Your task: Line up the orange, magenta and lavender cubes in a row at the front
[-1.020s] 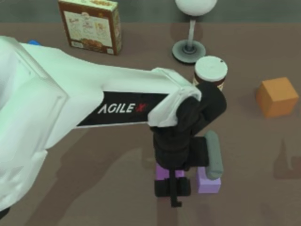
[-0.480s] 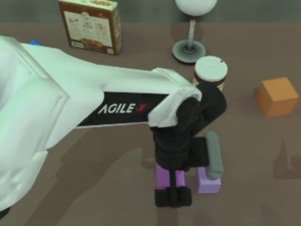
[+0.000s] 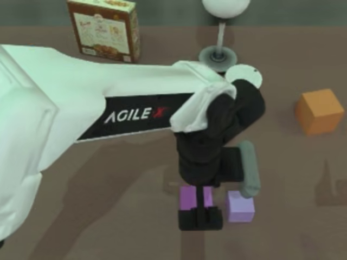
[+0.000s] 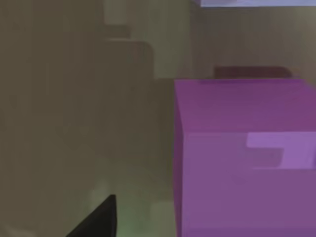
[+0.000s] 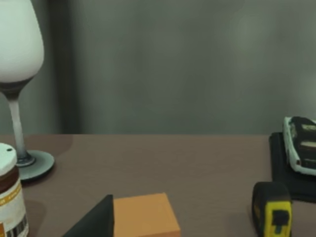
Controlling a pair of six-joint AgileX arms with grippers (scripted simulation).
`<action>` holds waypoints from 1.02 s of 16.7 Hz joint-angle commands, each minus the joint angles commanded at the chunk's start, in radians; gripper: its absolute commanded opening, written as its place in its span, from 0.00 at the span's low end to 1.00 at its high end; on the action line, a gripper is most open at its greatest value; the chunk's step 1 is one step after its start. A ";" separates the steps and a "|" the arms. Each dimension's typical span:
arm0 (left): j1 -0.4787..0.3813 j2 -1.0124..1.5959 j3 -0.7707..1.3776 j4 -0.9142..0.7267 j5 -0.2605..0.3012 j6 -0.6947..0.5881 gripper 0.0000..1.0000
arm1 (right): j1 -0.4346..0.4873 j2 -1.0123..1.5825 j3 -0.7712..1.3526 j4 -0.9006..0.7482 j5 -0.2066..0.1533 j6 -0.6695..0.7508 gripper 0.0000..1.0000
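Observation:
The magenta cube [image 3: 194, 197] rests on the table at the front centre, and the smaller lavender cube [image 3: 240, 206] sits just to its right with a small gap. My left gripper [image 3: 200, 219] hovers over the magenta cube, open. In the left wrist view one dark fingertip [image 4: 101, 221] stands clear of the magenta cube [image 4: 244, 163]. The orange cube [image 3: 319, 111] lies far off at the right of the table. My right arm is out of the top view; its wrist view shows one fingertip [image 5: 101, 219] beside the orange cube [image 5: 145, 216], open and holding nothing.
A cereal box [image 3: 105, 30] stands at the back left. A wine glass [image 3: 219, 54] and a white-lidded jar [image 3: 244, 76] stand at the back centre. A yellow tape measure [image 5: 271, 210] and a toy car [image 5: 301, 148] on a dark base sit beyond the orange cube.
My left arm has lifted and drawn back a little from the magenta cube, so more of the cube's top shows. The cubes have stayed in place.

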 joint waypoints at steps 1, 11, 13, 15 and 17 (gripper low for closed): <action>0.005 -0.014 0.024 -0.040 0.000 -0.002 1.00 | 0.000 0.000 0.000 0.000 0.000 0.000 1.00; 0.028 -0.076 0.058 -0.109 -0.003 -0.016 1.00 | 0.001 0.030 0.030 -0.022 0.000 -0.002 1.00; 0.064 -0.138 0.004 -0.067 -0.007 -0.041 1.00 | 0.005 0.102 0.102 -0.071 0.000 -0.006 1.00; 0.115 -0.236 -0.079 -0.009 -0.011 -0.077 1.00 | 0.011 0.216 0.216 -0.142 0.000 -0.013 1.00; 0.178 -0.364 -0.189 0.062 -0.015 -0.120 1.00 | 0.019 0.371 0.365 -0.232 -0.001 -0.021 1.00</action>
